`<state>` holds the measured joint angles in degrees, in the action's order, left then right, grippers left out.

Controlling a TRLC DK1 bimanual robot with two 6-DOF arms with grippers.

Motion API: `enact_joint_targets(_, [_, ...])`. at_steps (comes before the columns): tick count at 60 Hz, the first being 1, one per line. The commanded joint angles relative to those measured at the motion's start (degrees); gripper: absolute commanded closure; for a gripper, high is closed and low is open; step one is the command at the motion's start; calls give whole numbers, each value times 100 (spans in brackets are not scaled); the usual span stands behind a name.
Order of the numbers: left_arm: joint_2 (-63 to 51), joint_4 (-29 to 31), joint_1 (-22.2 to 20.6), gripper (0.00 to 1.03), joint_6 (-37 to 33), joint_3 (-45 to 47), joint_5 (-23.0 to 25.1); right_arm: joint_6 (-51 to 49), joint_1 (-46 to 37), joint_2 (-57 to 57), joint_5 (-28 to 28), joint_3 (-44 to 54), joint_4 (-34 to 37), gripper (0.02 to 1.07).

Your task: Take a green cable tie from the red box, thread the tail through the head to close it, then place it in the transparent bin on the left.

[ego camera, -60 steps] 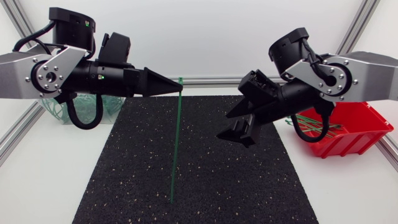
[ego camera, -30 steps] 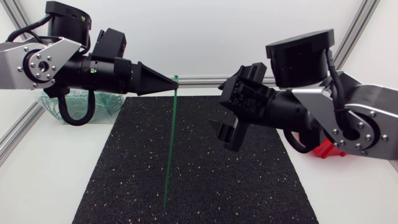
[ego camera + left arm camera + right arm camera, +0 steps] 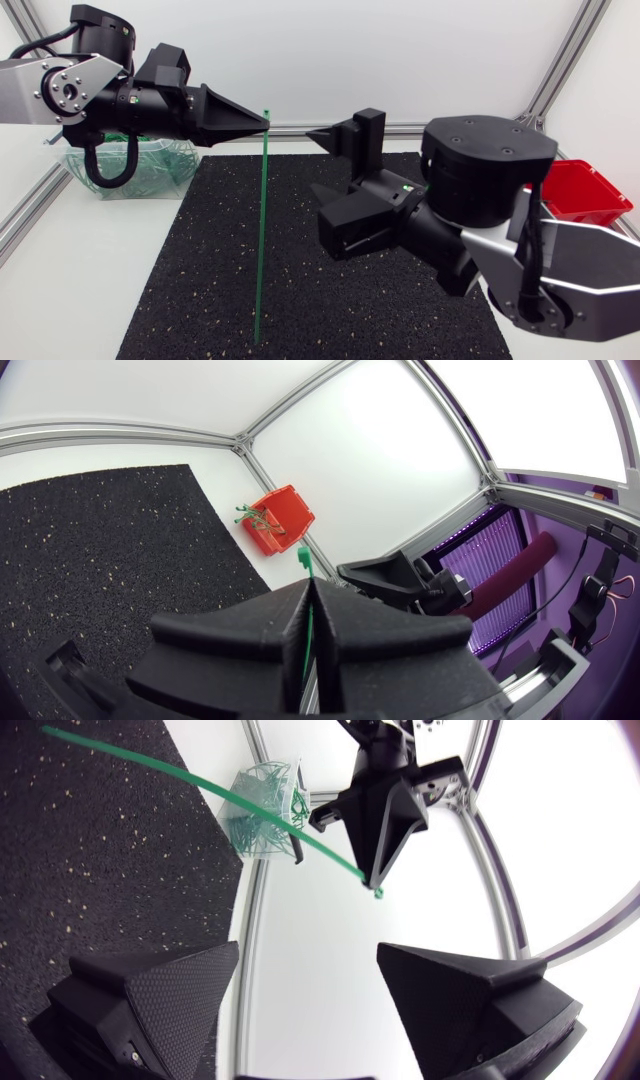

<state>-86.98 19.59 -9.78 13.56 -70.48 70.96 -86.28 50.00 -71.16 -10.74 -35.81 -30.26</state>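
Above the mat (image 3: 200,260), I'm pinching the tie (image 3: 260,230) w/ my L gripper (image 3: 262,122), fingers pressed together on it just below the head, so the tail is hanging straight down, tip ending near the mat; can't tell if it's touching. My R gripper (image 3: 316,162) is hovering just beside, fingers spread wide, nothing btw them, pointing at the tie's upper part. Risks, as I'm judging: the tail is dangling free, so a nudge from an R finger could be setting it swinging or twisting it in the pinch, and w/ so short a grip it could be slipping out; the 2 grippers are also sitting close, so a careless approach is risking a knock. Bin (image 3: 150,172) is sitting at the mat's left, partly behind my L arm (image 3: 60,95); box (image 3: 585,195) at the right, part-hidden by my R arm (image 3: 560,280). Head view and R wrist view are both showing the tie's full length. L wrist view is catching only the head poking past my fingers, plus spare ties (image 3: 250,512) lying in the box. R wrist view is showing looped ties (image 3: 265,800) in the bin.
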Motion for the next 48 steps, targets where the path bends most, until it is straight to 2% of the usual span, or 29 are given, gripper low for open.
enact_joint_targets(1, [-258,62,90,100,85,-238,208,-934,124,-144,37,277,-384,6])
enact_joint_targets(17, [-451,80,126,100,-302,-150,445,-2174,203,-452,793,611,-1052,6])
enact_joint_targets(35, [-557,326,90,100,-785,-107,454,-3642,45,-970,2393,953,-2001,6])
enact_joint_targets(48, [-583,449,82,100,-882,-133,445,-3800,98,-1225,2744,1059,-2036,6])
